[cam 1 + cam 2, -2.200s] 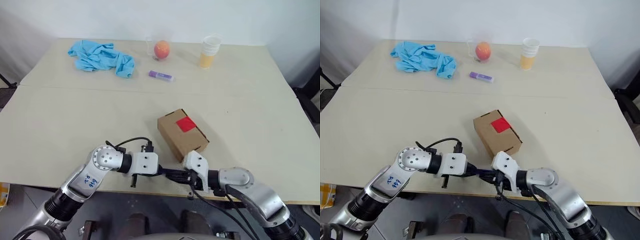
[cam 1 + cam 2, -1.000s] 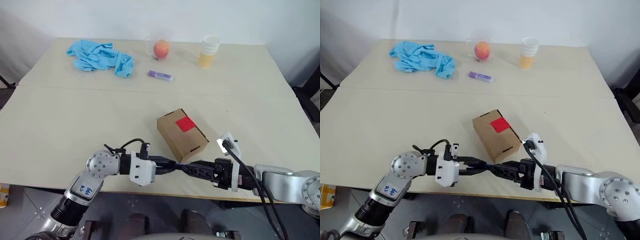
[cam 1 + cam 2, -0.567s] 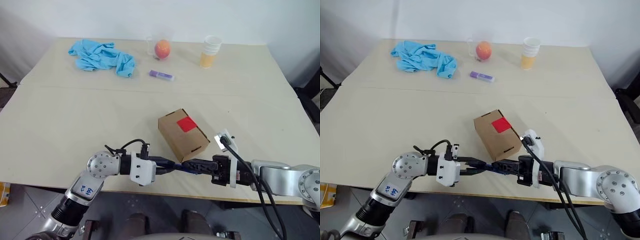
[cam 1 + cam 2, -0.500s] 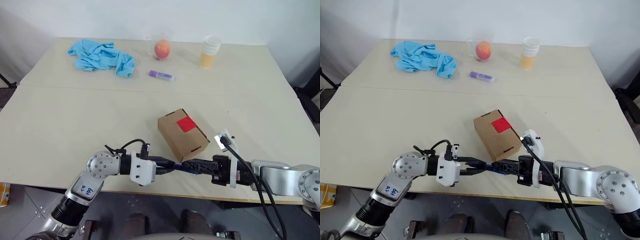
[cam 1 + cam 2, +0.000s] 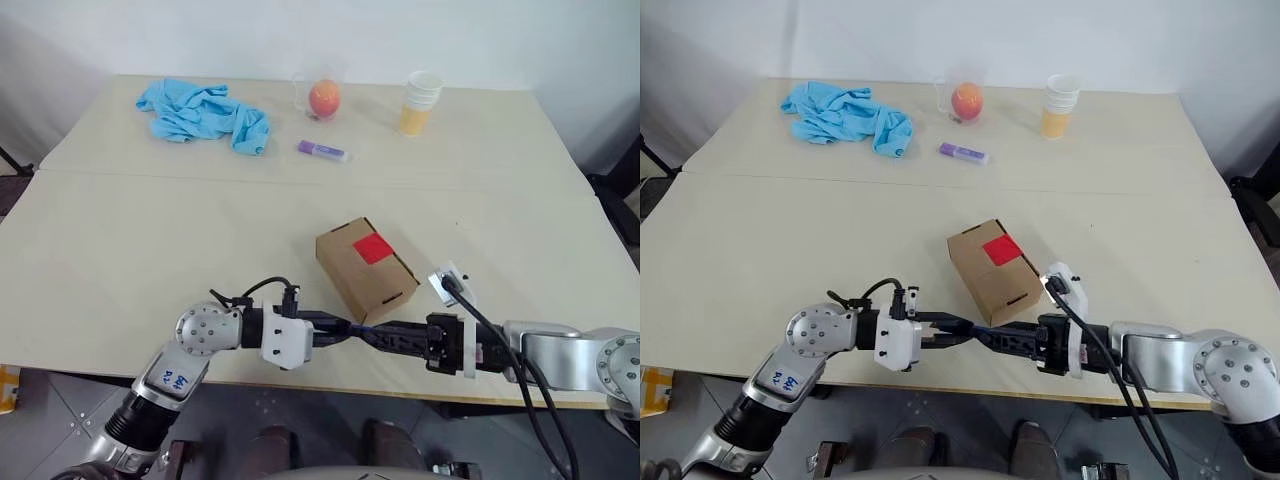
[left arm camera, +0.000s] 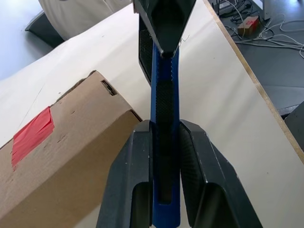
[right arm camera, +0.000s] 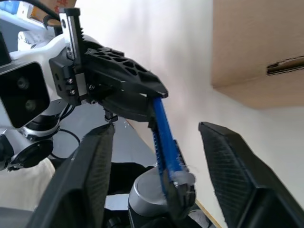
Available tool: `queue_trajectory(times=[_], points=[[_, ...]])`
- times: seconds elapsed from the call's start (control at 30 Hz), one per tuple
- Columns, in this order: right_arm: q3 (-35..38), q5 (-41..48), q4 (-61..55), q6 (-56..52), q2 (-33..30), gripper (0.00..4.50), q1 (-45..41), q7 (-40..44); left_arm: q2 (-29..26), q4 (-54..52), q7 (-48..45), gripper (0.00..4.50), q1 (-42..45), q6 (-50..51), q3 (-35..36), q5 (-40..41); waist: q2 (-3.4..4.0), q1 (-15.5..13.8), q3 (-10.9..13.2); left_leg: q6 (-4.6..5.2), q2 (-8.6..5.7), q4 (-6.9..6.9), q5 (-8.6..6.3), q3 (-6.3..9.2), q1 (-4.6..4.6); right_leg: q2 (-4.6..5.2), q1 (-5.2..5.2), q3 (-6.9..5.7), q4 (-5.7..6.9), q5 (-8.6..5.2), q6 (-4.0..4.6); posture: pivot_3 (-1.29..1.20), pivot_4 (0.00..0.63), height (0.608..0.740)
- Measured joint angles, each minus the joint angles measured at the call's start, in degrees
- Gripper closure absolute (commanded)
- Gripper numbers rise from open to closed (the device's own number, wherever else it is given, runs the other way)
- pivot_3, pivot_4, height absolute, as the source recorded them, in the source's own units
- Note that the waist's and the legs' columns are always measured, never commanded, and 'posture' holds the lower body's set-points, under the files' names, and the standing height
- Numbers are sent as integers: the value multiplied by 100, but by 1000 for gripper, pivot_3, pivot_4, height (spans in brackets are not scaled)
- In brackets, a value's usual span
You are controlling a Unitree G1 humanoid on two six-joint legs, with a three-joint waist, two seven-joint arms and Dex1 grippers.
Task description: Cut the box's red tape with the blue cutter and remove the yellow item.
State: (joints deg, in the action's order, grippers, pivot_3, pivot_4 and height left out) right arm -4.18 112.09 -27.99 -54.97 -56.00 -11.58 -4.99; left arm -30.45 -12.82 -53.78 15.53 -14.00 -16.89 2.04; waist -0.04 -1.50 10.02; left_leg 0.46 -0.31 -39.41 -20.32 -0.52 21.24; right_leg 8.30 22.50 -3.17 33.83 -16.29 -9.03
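The brown box (image 5: 365, 268) lies near the table's front edge, with the red tape (image 5: 372, 248) on its top face. Just in front of it, my left gripper (image 5: 343, 327) is shut on the blue cutter (image 6: 165, 142), holding it level and pointing right. My right gripper (image 5: 372, 334) faces it from the right. Its fingers (image 7: 95, 175) stand open on either side of the cutter's free end (image 7: 164, 137) without touching it. The box (image 6: 61, 166) stays closed beside the cutter. The yellow item shows beyond the table's front-left corner.
At the table's far side lie a blue cloth (image 5: 200, 112), an orange-red ball (image 5: 323, 98) in a clear cup, a purple marker (image 5: 322, 150) and stacked paper cups (image 5: 420, 102). Both grippers hover at the table's front edge (image 5: 330, 375).
My right gripper swung out to the right and came in on the cutter's free end. Its fingers closed there half a second ago and have now spread. The left gripper stayed put with the cutter.
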Motion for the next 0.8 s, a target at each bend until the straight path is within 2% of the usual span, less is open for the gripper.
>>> queue_trajectory(times=[0.07,0.17,0.37,0.4,0.53,0.57,0.67,0.8], points=[[0,0,48,1,0,1734,0,-34,3,3,0,4061,7,0,0,-3,0,1,0,0,0,0,0,0,0,0,0,0,0,0,0,0,150,740],[0,0,95,1,2,2318,0,-72,7,11,0,4061,62,-2,0,-9,0,0,0,0,0,0,0,0,0,0,0,0,0,0,0,0,150,740],[0,37,99,-17,4,4169,2,31,21,40,6,4061,81,-1,-3,-56,0,1,0,0,-1,0,0,-1,0,0,0,0,-1,0,0,0,150,740],[0,60,94,-18,4,4352,2,48,21,40,7,4061,83,-2,-2,-61,0,1,0,0,0,0,0,0,0,0,-1,-1,-1,0,0,0,150,740],[0,61,107,-14,34,4345,2,47,17,40,3,4061,82,3,4,-57,0,0,0,0,0,0,0,0,1,0,0,-1,-1,0,0,0,150,740],[0,61,110,-14,38,4345,2,55,16,37,-12,3351,77,40,9,-11,0,1,0,0,1,0,0,0,1,0,0,-1,-1,0,0,0,150,740],[1,13,144,-19,30,4345,2,61,22,-122,-21,2596,-6,380,39,278,0,4,0,0,6,0,0,2,1,1,0,0,-1,0,0,0,150,740],[422,-5,171,-134,-37,4345,188,619,-363,-688,-128,2496,-254,1796,513,1337,0,7,1,0,12,1,0,8,4,1,1,-3,-1,0,1,0,150,740]])
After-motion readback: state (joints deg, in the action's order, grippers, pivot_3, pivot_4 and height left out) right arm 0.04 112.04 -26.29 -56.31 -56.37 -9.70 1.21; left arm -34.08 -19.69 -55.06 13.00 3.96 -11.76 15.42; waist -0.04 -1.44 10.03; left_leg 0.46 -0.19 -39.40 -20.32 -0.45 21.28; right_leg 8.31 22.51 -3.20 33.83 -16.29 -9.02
